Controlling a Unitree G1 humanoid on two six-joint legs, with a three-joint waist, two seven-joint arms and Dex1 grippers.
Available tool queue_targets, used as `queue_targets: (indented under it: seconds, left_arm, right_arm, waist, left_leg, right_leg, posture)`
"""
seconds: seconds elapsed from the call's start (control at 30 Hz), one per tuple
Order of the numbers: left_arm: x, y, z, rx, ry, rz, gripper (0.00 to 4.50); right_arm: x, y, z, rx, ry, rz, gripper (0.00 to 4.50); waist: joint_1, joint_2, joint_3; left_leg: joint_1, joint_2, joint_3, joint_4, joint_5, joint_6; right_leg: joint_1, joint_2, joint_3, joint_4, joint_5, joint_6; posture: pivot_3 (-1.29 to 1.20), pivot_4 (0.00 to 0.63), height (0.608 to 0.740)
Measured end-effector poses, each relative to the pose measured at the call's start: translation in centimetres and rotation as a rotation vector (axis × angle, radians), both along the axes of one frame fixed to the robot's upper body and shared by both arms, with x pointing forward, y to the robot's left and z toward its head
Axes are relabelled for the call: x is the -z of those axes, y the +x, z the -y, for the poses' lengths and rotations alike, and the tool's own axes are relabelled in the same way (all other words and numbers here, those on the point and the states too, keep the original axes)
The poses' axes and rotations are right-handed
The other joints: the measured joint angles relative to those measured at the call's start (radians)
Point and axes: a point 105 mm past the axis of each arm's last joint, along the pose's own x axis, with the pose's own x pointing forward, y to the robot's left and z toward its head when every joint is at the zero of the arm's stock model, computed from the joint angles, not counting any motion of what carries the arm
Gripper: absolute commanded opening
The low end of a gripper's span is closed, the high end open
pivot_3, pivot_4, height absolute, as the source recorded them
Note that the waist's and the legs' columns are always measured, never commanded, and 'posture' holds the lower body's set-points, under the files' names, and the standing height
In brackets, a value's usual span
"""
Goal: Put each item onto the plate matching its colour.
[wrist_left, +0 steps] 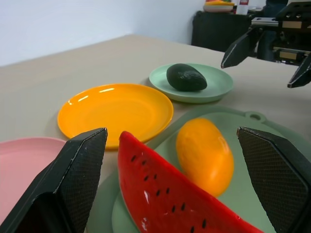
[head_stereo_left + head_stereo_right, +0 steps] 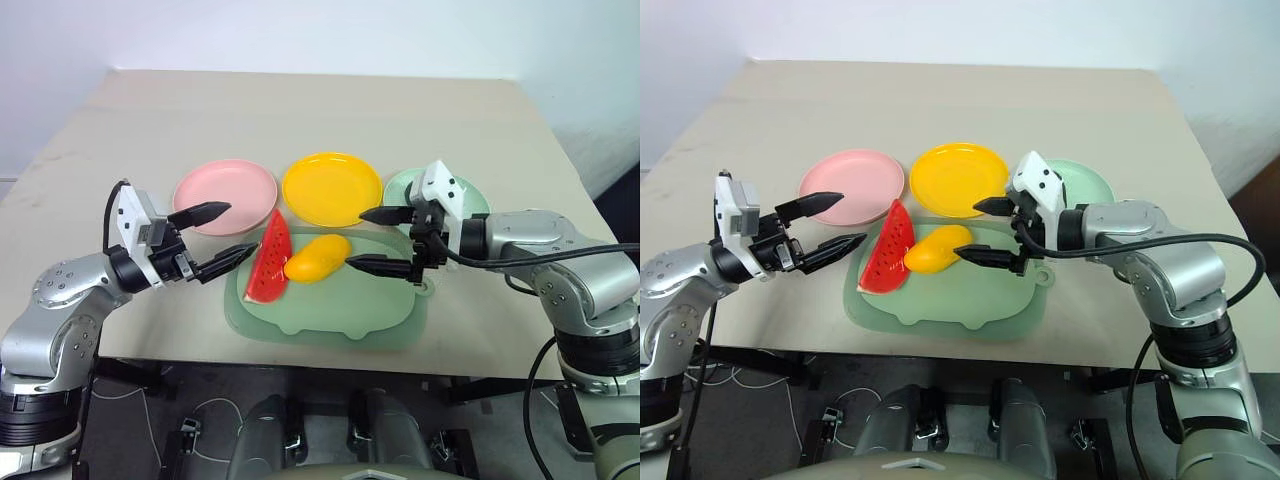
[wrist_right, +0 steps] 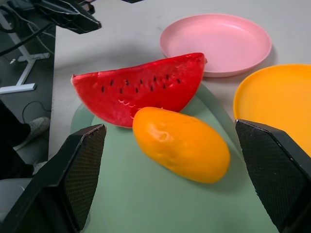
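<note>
We see the mango (image 2: 318, 258) on the mat (image 2: 330, 320), touching the watermelon (image 2: 271, 262). Our right gripper (image 2: 372, 240) hangs wide open and empty beside it. It looks light, hard, slippery; we'd pinch its narrow middle.

A large light green mat (image 2: 330, 315) with a small tab lies near the front edge of the beige surface (image 2: 300, 110); a white wall (image 2: 300, 30) stands behind.

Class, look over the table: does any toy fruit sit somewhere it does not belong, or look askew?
Yes. The watermelon wedge and mango lie touching on the green mat, not on the pink plate or yellow plate. The avocado already sits on the green plate.
</note>
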Motion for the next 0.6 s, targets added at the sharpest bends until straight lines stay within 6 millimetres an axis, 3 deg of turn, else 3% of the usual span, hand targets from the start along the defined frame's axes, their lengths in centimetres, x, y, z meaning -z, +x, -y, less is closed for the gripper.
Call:
queue_targets:
  seconds: [0.43, 0.6]
  left_arm:
    - [0.2, 0.0, -0.2, 0.006, 0.002, 0.002, 4.50]
    - [0.2, 0.1, -0.2, 0.006, -0.001, 0.002, 4.50]
  right_arm:
    - [1.3, -0.2, -0.3, -0.010, -0.056, -0.031, 4.49]
    - [2.0, 0.6, -0.7, -0.005, -0.126, -0.040, 4.49]
  waist:
    - [0.000, 0.000, 0.000]
    - [0.000, 0.000, 0.000]
  left_leg:
    - [0.000, 0.000, 0.000, 0.000, 0.000, 0.000]
    - [0.000, 0.000, 0.000, 0.000, 0.000, 0.000]
  right_leg:
    - [0.000, 0.000, 0.000, 0.000, -0.001, -0.001]
    - [0.000, 0.000, 0.000, 0.000, -0.001, -0.001]
  posture:
    - [0.00, 0.150, 0.696]
    - [0.00, 0.150, 0.696]
